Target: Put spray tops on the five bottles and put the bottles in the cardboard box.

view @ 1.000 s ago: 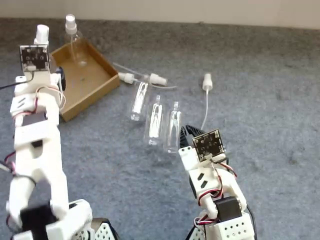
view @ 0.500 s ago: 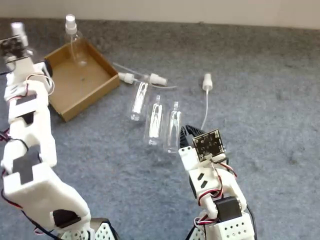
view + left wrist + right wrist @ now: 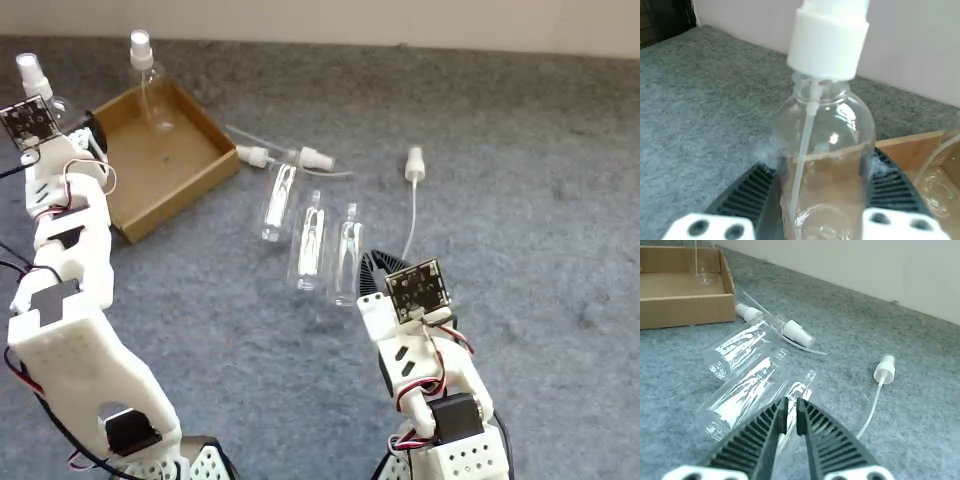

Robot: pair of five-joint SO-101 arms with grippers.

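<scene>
One bottle [image 3: 825, 150] w/ a white spray top [image 3: 830, 35] on stands up straight in the left gripper [image 3: 817, 180], jaws clamped on its sides, just left of the cardboard box [image 3: 190, 195] at the far left of the table [image 3: 540, 200]. A 2nd bottle [image 3: 147, 90], also w/ a top on, stands in the box's far corner. 3 bare bottles [image 3: 310, 240] lie side by side near the middle w/ 3 loose spray tops [image 3: 315, 158] just beyond them, & the right gripper [image 3: 791, 407] sits on the near side of those bottles, jaws together, holding nothing.
</scene>
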